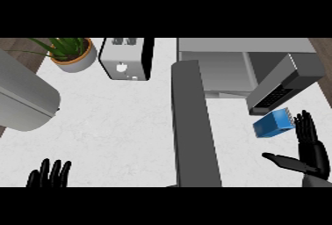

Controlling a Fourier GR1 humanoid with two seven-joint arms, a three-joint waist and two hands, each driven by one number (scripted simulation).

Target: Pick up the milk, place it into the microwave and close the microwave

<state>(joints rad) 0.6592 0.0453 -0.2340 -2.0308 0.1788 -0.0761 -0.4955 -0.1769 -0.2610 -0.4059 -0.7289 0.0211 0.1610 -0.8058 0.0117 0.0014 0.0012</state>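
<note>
Head view. The blue milk carton [274,123] lay on the white marbled counter [110,127] at the right, just near of the microwave [246,66]. Its long axis ran from near-left to far-right, the far-right end toward the microwave front. The microwave door [193,127] stood open, swung out toward the near edge as a long grey slab. The right hand [310,149] stood just right of the carton, fingers straight and spread, thumb out to the left, holding nothing. The left hand [50,175] rested at the near-left edge, fingers up and relaxed. A toaster [126,58] and a potted plant [71,52] stood at the far left. Dark wooden flooring showed beyond the counter's corners.
</note>
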